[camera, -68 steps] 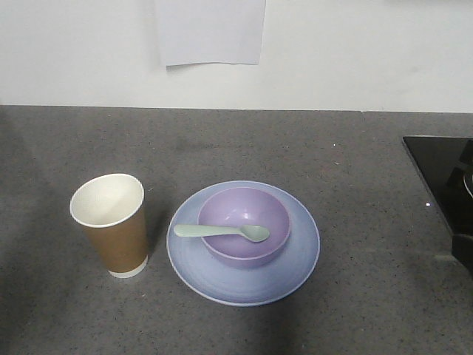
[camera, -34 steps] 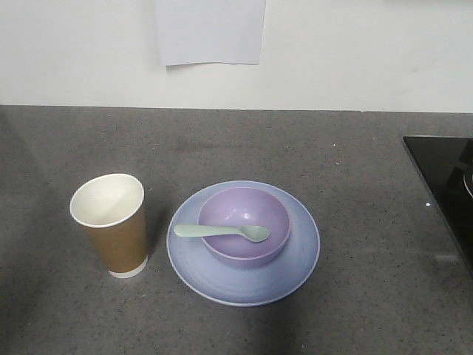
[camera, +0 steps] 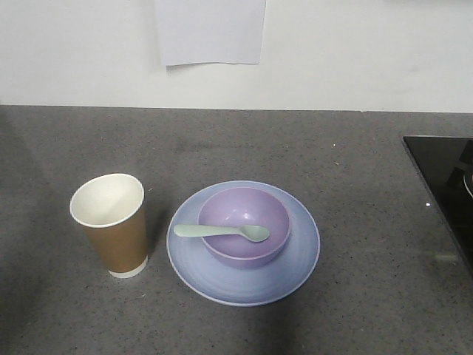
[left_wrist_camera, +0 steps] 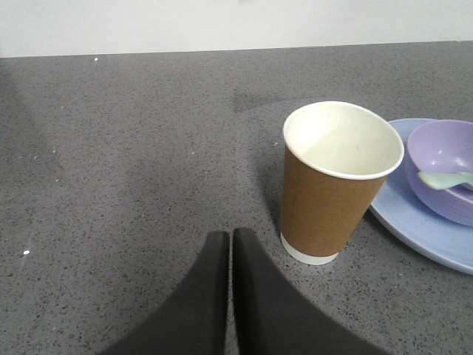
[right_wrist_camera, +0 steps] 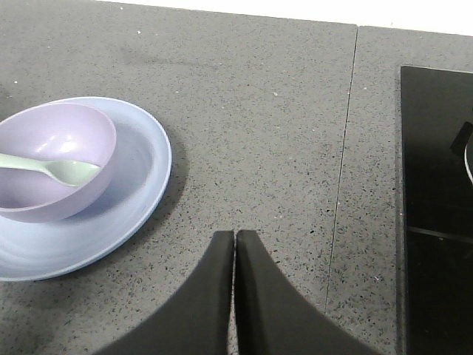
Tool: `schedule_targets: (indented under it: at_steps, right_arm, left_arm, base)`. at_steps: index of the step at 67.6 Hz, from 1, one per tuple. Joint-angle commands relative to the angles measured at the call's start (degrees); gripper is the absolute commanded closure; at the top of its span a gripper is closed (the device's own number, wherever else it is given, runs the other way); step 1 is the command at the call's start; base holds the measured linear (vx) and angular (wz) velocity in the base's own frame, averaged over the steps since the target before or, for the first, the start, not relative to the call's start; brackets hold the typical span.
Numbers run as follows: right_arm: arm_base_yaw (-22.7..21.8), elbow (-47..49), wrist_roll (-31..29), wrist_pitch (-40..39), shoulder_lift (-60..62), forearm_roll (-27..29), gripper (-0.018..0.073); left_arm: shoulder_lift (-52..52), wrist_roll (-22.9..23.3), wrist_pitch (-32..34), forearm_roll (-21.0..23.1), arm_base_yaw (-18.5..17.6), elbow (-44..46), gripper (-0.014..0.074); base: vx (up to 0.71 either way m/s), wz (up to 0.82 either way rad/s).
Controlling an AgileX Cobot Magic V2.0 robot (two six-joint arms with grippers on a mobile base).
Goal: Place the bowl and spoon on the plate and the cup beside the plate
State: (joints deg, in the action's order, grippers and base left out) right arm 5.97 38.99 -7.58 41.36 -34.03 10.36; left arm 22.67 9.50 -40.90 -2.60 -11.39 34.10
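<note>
1. Nearest in the front view, the plate point(camera: 243, 277) lies flat on the grey countertop point(camera: 355, 185), its near rim bare.
2. The bowl point(camera: 244, 224) sits upright on the plate, a little toward its far side.
3. The spoon point(camera: 222, 231) lies across the bowl's rim, its oval head inside to the right and its handle poking out over the left edge.
4. The cup point(camera: 111, 223) stands upright just left of the plate, near it but not touching.
5. By my judgement the arrangement is complete: bowl and spoon on the plate, cup beside it. Nothing looks left to place.
6. The left gripper point(left_wrist_camera: 230, 244) hovers over bare counter near and left of the cup, its fingers pressed together, holding and touching nothing.
7. The right gripper point(right_wrist_camera: 235, 244) has its fingers together too, empty, over the counter right of the plate.
8. Far right, a black panel point(camera: 443, 185) is set into the counter; beyond, a paper sheet point(camera: 211, 31) hangs on the white wall.
</note>
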Motion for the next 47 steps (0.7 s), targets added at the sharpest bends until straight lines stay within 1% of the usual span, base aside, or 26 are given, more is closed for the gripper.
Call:
schedule_targets:
  at_steps: [1,21,27,35,43,47]
  right_arm:
    - [-0.4,1.4,-0.1,-4.1,-0.1,0.4,0.057]
    - [-0.4,1.4,-0.1,-4.1,-0.1,0.4,0.057]
    - [-0.4,1.4,-0.1,-4.1,-0.1,0.4,0.057]
    - [-0.4,1.4,-0.1,-4.1,-0.1,0.4,0.057]
    - [-0.4,1.4,-0.1,-4.1,-0.1,0.4,0.057]
    - [-0.4,1.4,-0.1,-4.1,-0.1,0.4,0.057]
  left_arm:
    - [0.4,0.3,4.2,0.0,-0.2,1.4,0.0603]
    - [0.3,0.2,4.0,-0.1,-0.2,1.4,0.0603]
    - [-0.4,0.1,5.2,0.0,0.0,0.8,0.0603]
    - [-3.7,0.1,10.7,0.0,1.7,-3.2,0.0603]
    - [-8.7,0.0,17.4,0.0,4.0,-9.4,0.0603]
    - [-10.8,-0.1,19.6,-0.1,4.7,-12.5,0.0603]
  base:
    - [0.0,0.0]
    - [0.0,0.0]
    - [0.0,0.0]
    - [0.0,0.0]
    - [0.0,0.0]
    - [0.0,0.0]
